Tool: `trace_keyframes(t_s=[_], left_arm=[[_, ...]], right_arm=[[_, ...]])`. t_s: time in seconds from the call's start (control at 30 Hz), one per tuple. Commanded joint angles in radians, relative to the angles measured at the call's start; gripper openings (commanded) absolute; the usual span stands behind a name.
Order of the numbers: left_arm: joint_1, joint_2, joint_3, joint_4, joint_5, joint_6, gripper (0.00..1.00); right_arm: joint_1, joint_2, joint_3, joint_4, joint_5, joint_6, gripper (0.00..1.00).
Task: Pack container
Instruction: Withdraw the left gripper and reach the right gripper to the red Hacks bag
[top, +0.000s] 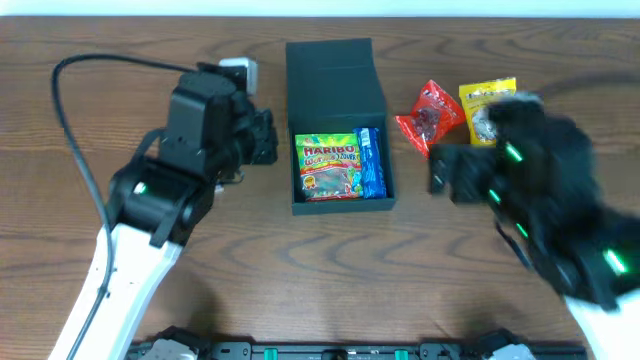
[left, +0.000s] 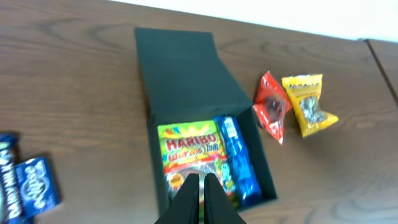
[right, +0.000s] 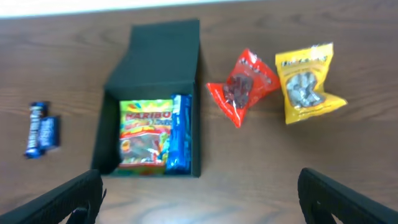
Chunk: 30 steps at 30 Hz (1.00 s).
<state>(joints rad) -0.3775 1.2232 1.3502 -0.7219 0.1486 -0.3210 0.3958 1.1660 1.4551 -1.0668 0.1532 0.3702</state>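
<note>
Now we see the container (top: 330, 85) at the middle of the counter (top: 300, 280), its lid flap open. It holds a Haribo bag (top: 327, 165) and a blue packet (top: 371, 165) side by side. Near its right lie a red packet (top: 428, 117) and a yellow packet (top: 484, 108). Our left tool (left: 200, 196) is pressed together beside its left wall, and our right tool (right: 199, 180) is spread wide.

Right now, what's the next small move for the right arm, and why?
Probably bring the right gripper down over the red packet. It is open and empty, that packet lies just outside the box, and the open box holds only a Haribo bag and a blue packet.
</note>
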Motion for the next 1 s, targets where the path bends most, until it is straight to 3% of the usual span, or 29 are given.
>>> trace_keyframes(t_s=[0.0, 0.17, 0.57, 0.77, 0.93, 0.97], left_arm=[[0.004, -0.030, 0.006, -0.051, -0.029, 0.038, 0.06], [0.004, -0.037, 0.006, -0.160, -0.029, 0.037, 0.06], [0.004, -0.037, 0.006, -0.248, -0.029, 0.038, 0.06], [0.004, -0.037, 0.006, -0.276, -0.029, 0.038, 0.06], [0.004, -0.037, 0.006, -0.300, -0.029, 0.037, 0.06], [0.004, -0.037, 0.006, -0.303, -0.029, 0.037, 0.06]], right_arm=[[-0.033, 0.130, 0.003, 0.056, 0.038, 0.098, 0.96], [-0.140, 0.337, 0.003, 0.174, -0.028, 0.256, 0.96], [-0.227, 0.732, 0.003, 0.372, -0.144, 0.266, 0.91], [-0.246, 0.847, 0.003, 0.458, -0.143, 0.391, 0.89], [-0.254, 0.924, 0.003, 0.500, -0.155, 0.404, 0.74], [-0.254, 0.933, 0.003, 0.499, -0.160, 0.404, 0.64]])
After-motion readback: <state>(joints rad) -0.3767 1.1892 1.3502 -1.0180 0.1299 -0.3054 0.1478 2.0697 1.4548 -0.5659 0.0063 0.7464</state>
